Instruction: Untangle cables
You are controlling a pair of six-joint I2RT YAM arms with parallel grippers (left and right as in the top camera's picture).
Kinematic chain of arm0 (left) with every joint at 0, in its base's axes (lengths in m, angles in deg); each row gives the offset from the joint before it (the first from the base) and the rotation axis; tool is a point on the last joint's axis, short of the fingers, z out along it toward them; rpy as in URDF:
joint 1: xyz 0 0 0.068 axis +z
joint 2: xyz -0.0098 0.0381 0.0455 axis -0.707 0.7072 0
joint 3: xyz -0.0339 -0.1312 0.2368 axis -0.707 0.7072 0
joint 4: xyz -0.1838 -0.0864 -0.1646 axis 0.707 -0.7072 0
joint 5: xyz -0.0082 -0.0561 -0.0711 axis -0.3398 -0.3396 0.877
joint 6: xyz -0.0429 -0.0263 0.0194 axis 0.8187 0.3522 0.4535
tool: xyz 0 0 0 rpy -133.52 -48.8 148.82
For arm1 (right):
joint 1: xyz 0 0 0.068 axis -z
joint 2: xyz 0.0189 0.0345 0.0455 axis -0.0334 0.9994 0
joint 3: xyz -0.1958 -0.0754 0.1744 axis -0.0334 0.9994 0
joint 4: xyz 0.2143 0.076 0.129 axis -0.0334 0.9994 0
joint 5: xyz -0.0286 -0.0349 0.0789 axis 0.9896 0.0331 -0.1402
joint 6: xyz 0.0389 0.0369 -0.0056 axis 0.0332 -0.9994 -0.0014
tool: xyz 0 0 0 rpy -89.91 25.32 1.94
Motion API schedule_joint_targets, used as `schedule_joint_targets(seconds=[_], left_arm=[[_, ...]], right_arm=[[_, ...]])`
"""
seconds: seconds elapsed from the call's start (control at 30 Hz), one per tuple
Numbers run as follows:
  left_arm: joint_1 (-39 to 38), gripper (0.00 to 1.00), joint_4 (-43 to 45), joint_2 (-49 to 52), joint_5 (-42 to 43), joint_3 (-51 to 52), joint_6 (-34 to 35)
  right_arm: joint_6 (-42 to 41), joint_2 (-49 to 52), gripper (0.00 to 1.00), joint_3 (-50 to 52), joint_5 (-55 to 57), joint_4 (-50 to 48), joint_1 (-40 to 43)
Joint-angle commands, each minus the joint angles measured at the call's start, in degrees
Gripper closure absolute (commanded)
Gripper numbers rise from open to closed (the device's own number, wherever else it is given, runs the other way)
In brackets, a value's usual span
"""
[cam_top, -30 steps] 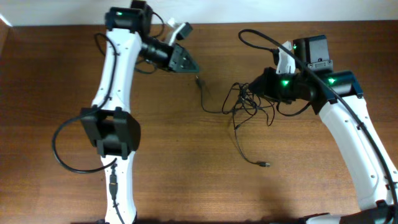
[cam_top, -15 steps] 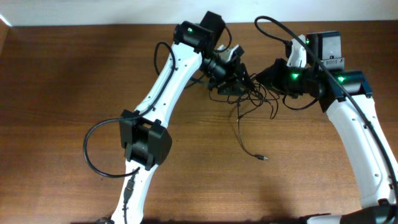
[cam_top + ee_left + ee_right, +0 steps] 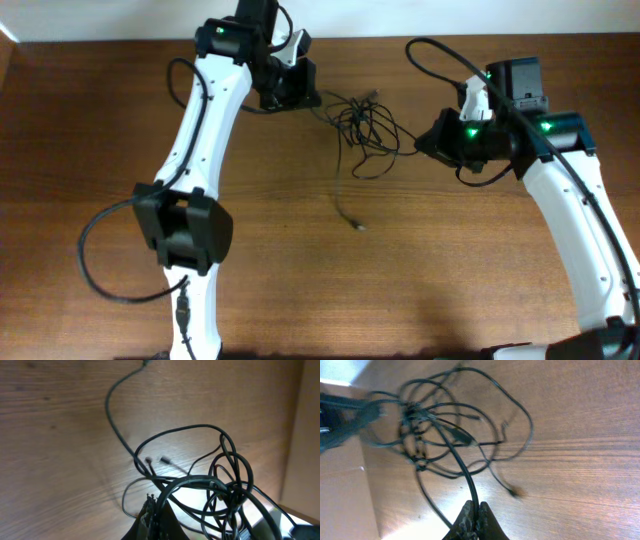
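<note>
The left fingers (image 3: 152,513) and the right fingers (image 3: 474,518) are each pinching the cables (image 3: 362,124), tangled between them over the far tabletop (image 3: 300,280).

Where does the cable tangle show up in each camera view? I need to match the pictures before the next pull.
Overhead: the cable tangle lies at top centre, between the two arms.
Left wrist: cable tangle at lower right, spreading from the left pincer.
Right wrist: cable tangle at upper left, with one strand running down into the right pincer.
Shared landmark: the wooden table lies under it in all three.
</note>
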Motion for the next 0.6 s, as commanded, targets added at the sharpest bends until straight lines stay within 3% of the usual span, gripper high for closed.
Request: schedule_joint_targets(seconds=[0.0,0.13,0.57], left_arm=[[2.2,1.00,-0.9,-5.3,-8.5,-0.2,-3.0],[4.3,1.00,-5.6,-5.6,-8.3,-0.2,-7.5],[4.3,1.00,-8.6,-5.5,-13.2,-0.2,-10.4]], right_arm=[[2.9,2.7,0.96,-0.2,1.8,1.5,0.2],[5.7,3.9,0.96,-0.2,1.8,2.9,0.2],[7.2,3.9,0.96,-0.2,1.6,5.4,0.1]])
